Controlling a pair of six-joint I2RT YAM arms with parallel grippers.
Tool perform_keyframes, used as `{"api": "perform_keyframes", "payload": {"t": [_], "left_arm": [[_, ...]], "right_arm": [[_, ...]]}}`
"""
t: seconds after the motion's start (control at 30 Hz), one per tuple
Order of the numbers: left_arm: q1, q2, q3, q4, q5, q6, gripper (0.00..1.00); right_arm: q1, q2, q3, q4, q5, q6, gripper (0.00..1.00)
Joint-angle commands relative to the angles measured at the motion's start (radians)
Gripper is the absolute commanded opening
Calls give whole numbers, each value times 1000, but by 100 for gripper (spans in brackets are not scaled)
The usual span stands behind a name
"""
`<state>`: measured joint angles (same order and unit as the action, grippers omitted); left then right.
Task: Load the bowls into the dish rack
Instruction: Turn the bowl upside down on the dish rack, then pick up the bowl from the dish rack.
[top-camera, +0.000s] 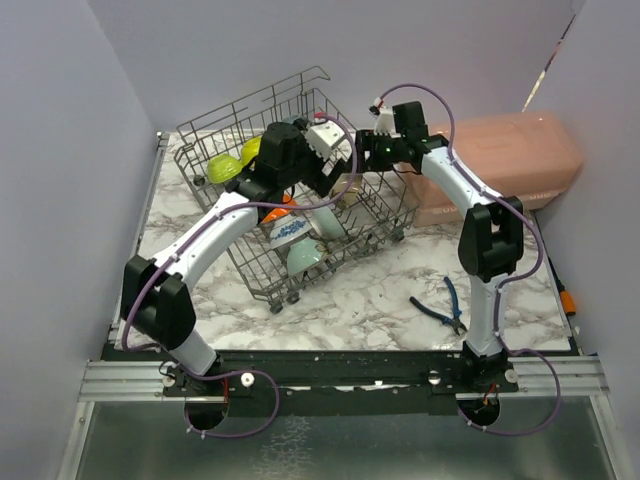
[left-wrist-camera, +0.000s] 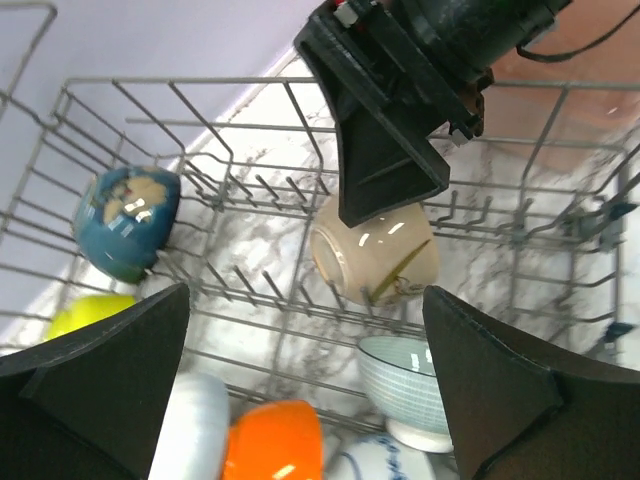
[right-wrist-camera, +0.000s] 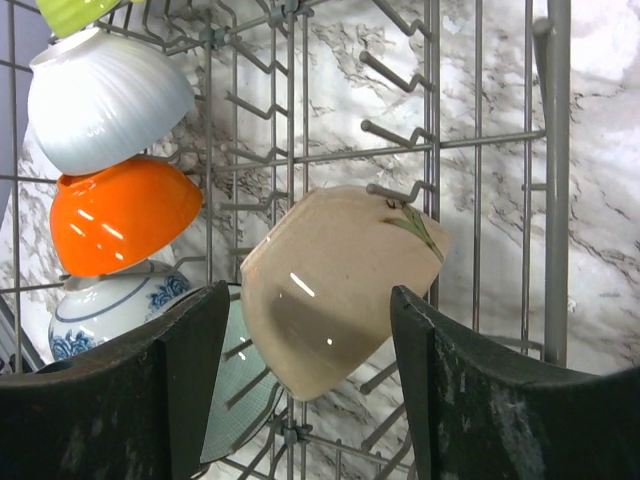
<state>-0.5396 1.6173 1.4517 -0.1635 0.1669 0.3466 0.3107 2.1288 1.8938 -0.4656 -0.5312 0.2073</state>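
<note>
I'm watching the right gripper (right-wrist-camera: 310, 295) reaching into the dish rack (top-camera: 262, 97). Its fingers are standing apart on either side of the beige bowl (left-wrist-camera: 375, 250), and a thin gap is showing beside 1 finger. That bowl is leaning tilted on the tines. The left gripper (left-wrist-camera: 305, 295) is hovering over it, claw spread wide and holding nothing. The white bowl (right-wrist-camera: 105, 95), orange bowl (right-wrist-camera: 115, 215) and blue-patterned bowl (right-wrist-camera: 110, 305) are sitting in 1 row alongside, with the dark blue bowl (left-wrist-camera: 125, 220) standing apart.

left tool (left-wrist-camera: 305, 292): jaws wide | right tool (right-wrist-camera: 310, 292): jaws apart | arms: both extended forward
</note>
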Motion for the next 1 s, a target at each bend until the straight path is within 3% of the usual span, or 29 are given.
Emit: {"api": "perform_keyframes", "payload": {"t": [0.0, 0.23, 0.33, 0.53, 0.63, 0.8, 0.97], "left_arm": [[4, -80, -92, -15, -65, -291, 99], [-2, -115, -158, -90, -133, -666, 99], [-9, -83, -154, -144, -152, -761, 99], [-28, 12, -98, -249, -159, -834, 99], [-28, 35, -64, -289, -236, -835, 99], [1, -1, -52, -289, -290, -824, 99], [100, -62, -84, -291, -244, -848, 99]], "right_arm": [[-15, -72, -48, -55, 55, -33, 70], [-15, -156, -122, -54, 104, -48, 73], [-15, -194, -157, -50, 108, -46, 74], [-12, -248, -185, -64, 81, -64, 74], [3, -255, -193, -78, 2, -84, 73], [84, -226, -192, -100, -85, -113, 65], [145, -186, -175, -114, -132, -117, 55]]}}
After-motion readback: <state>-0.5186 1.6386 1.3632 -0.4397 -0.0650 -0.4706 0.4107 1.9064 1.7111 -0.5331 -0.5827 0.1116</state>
